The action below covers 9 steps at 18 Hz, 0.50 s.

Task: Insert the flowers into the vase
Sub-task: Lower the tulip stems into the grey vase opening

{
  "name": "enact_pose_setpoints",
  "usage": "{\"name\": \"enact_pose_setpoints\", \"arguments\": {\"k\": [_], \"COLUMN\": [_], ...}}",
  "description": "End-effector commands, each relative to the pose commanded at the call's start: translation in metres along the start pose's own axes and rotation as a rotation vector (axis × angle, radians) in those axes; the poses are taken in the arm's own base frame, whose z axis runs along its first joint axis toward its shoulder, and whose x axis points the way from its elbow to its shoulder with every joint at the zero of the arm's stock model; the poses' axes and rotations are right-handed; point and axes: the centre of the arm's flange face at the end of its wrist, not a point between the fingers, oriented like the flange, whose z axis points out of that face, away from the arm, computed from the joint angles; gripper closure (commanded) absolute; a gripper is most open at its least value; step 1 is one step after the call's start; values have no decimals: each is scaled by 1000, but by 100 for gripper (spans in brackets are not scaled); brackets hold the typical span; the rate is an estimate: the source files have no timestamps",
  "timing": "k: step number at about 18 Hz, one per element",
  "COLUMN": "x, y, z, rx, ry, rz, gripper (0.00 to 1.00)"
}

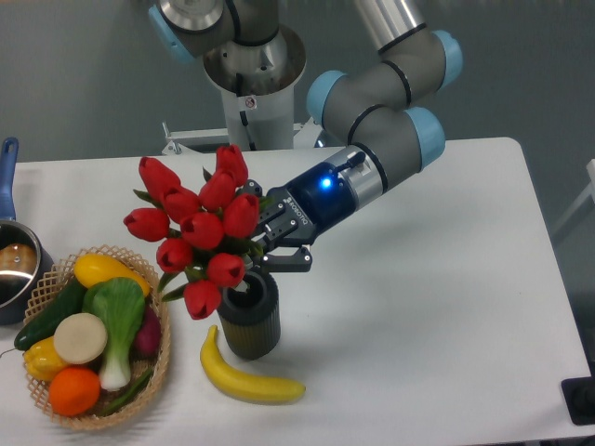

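Gripper (270, 243) clamped on the flowers (198, 228) at the stem end, bunch tilted left with red buds fanned out above and left of the vase (249, 312). Stems point down at the vase mouth; can't tell if the tips are inside the rim. Vase stands upright on the table (418, 316), lowest bud overlapping its left rim in view. Banana (244, 379) lies just in front of the vase, basket of vegetables (93, 333) to its left, saucepan (14, 265) at far left edge.

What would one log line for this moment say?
gripper: shut on flowers | flowers: tilted, over vase mouth | insertion: unfinished
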Motion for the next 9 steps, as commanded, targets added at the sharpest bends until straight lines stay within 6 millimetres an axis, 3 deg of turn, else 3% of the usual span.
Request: {"name": "enact_pose_setpoints", "arguments": {"k": [6, 9], "x": [-7, -5], "y": [42, 54], "z": [-3, -2], "rx": [1, 1], "ry": [-6, -5], "rz": [18, 28], "gripper": [78, 76]}}
